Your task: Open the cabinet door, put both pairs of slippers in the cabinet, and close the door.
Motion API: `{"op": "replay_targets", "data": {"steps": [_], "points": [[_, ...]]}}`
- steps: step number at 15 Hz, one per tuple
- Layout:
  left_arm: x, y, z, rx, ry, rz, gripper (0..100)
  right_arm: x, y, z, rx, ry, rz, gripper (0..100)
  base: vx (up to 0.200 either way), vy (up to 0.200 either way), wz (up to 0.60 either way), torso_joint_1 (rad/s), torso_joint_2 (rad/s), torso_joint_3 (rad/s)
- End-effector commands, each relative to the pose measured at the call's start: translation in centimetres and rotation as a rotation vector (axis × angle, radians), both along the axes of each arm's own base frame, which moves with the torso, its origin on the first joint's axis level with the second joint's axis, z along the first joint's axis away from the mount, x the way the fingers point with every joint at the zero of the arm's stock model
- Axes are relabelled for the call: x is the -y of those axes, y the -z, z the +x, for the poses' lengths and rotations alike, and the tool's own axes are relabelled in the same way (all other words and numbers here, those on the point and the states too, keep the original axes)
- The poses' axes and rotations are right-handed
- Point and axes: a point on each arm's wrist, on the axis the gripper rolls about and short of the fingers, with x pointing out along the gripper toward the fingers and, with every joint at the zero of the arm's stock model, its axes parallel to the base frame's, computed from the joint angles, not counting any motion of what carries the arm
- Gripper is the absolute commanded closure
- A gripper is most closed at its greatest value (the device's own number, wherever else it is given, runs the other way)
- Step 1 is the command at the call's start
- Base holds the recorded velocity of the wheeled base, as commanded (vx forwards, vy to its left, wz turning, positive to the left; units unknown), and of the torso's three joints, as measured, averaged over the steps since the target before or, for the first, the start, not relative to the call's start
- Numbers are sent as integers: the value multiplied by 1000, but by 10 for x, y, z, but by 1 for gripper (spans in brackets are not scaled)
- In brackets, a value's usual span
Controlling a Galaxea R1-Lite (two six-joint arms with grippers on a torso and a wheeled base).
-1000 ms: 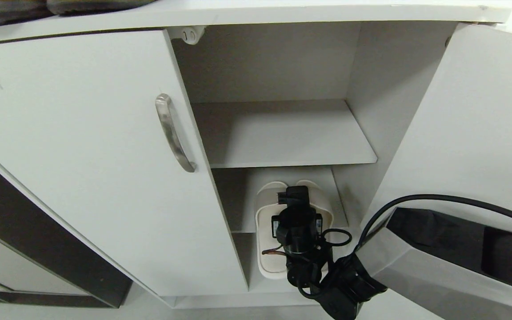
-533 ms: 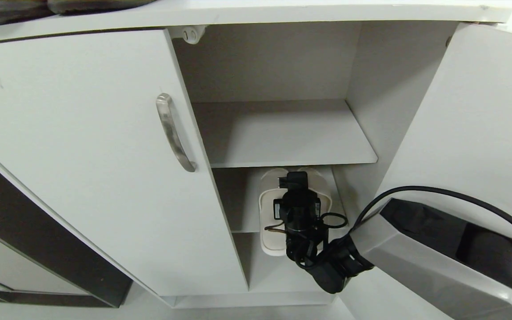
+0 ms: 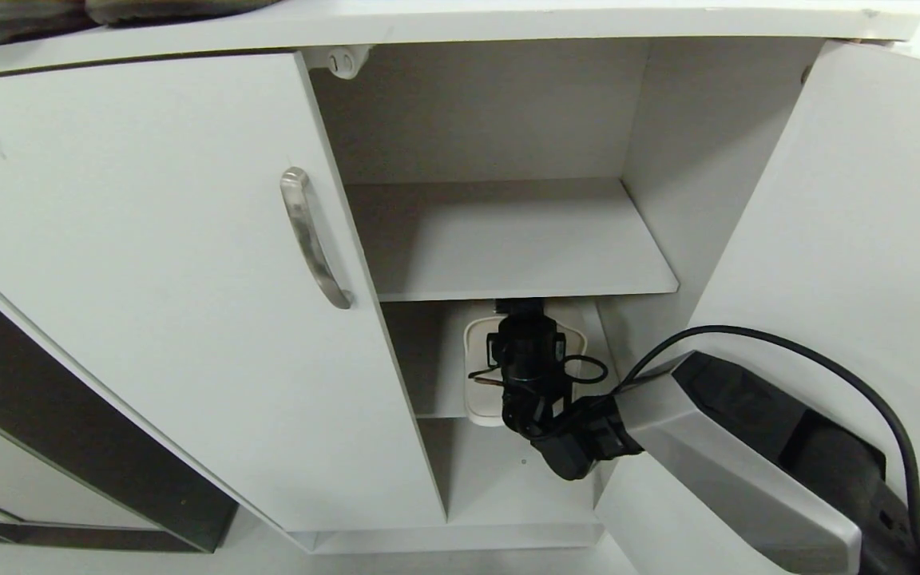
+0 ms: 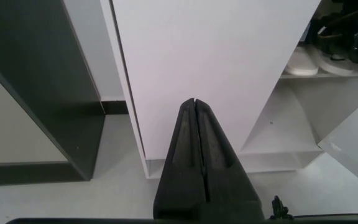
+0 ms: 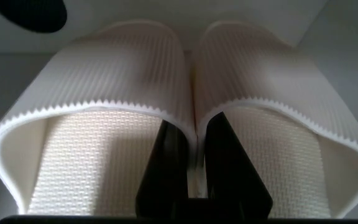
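White slippers (image 5: 104, 81), adjoining inner walls inside the right tool (image 5: 194, 134)

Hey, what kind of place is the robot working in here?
Likely a home entryway, or a mock-up of one: a white shoe cabinet, cream slippers at a lower shelf, and a dark pair on top.

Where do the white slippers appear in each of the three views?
Head view: white slippers on the lower shelf, half behind the right gripper.
Left wrist view: white slippers on that shelf, past the edge of the closed door.
Right wrist view: white slippers close up, side by side.
Shared landmark: the right gripper, shut on their inner walls.
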Motion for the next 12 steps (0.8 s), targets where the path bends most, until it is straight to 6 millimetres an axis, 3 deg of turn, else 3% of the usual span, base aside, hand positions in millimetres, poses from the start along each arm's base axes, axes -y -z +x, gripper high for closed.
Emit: {"op": "replay_targets", "data": {"steps": [1,8,9,12], "points": [[0,0,0,-1,0,-1,100,-2,10,10,0,9,1,100,0,0,0,0,0,0],[0,0,0,-1,-3,-3,100,0,12,19,-7,25,-5,100,0,0,0,0,0,0],[0,0,0,-1,-3,-3,100,0,14,19,-9,25,-7,0,0,0,0,0,0,0],[0,0,0,-1,-3,-3,100,1,14,19,-11,26,-8,0,0,0,0,0,0,0]]}}
